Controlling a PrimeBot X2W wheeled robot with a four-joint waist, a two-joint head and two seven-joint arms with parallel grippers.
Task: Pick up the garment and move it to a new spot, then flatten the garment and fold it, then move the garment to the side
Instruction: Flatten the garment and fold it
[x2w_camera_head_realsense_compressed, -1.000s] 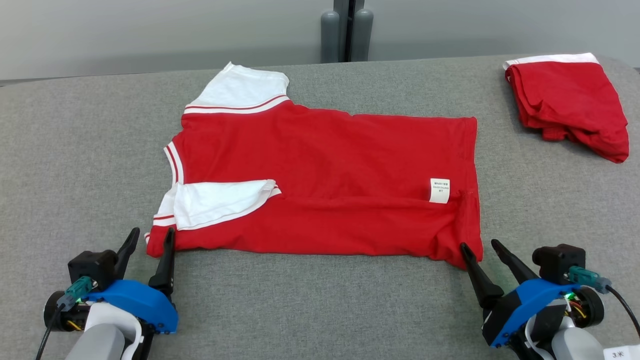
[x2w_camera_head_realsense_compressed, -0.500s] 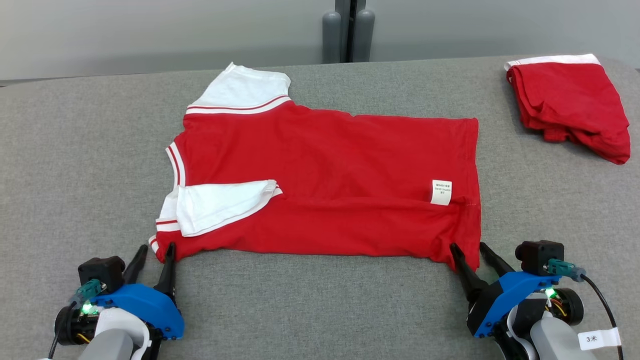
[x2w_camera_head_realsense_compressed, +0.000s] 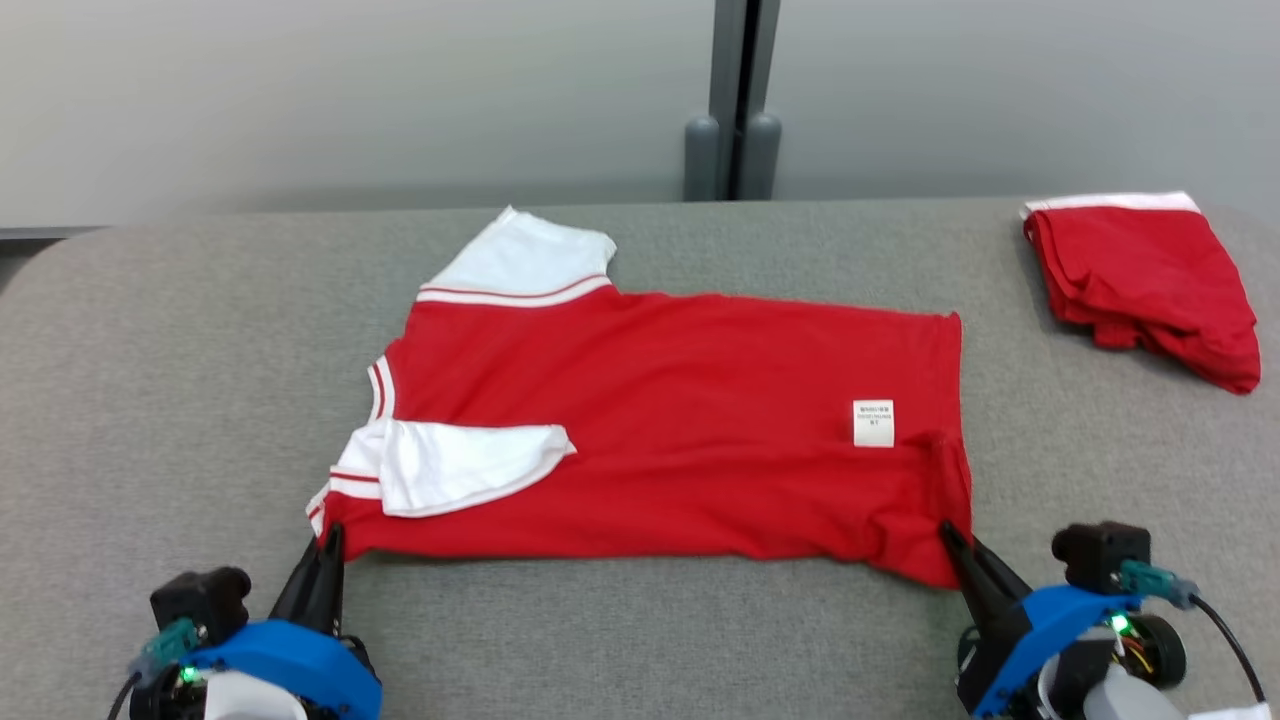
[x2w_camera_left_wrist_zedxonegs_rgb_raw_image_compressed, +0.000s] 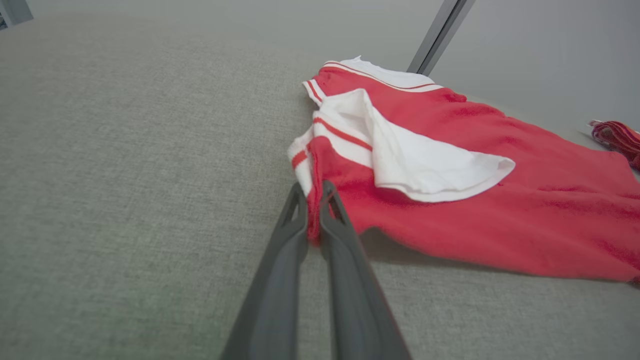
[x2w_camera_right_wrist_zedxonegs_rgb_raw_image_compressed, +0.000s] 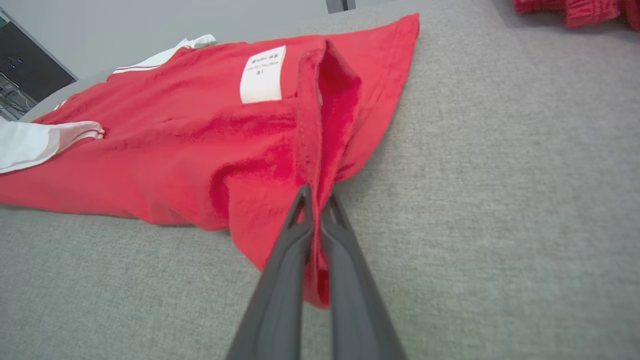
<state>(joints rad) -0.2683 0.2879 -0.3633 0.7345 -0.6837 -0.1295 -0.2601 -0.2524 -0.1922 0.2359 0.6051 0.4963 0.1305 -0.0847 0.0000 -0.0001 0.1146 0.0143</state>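
Head looks down, wrists low and close; all share the garment (x2w_camera_head_realsense_compressed: 660, 420).

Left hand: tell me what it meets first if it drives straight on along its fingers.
The red shirt: the left hand is shut on its near corner. Further along, probably the folded white sleeve, though depth is unclear.

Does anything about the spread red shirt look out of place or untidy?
The white care label shows on top of the red shirt near the hem, so it may lie inside out. The near right corner is bunched where the right gripper pinches it.
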